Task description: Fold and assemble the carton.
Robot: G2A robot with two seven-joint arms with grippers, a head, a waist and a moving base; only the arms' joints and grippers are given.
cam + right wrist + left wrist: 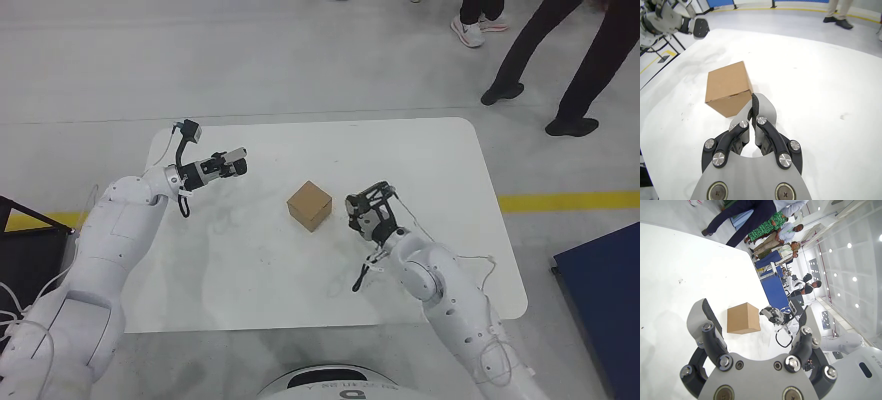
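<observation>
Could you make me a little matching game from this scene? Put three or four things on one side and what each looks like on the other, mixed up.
Things:
1. carton
2. left tool
3. right tool
4. table

Descriptions:
A. shut tight, close beside the box
B. white, with rounded corners
C. brown, closed up, standing free on the white surface
D. wide open, holding nothing

Pairs: 1-C, 2-D, 3-A, 4-B

Brown carton [309,204]; white table [450,170]; black ribbed fingers [755,106]
</observation>
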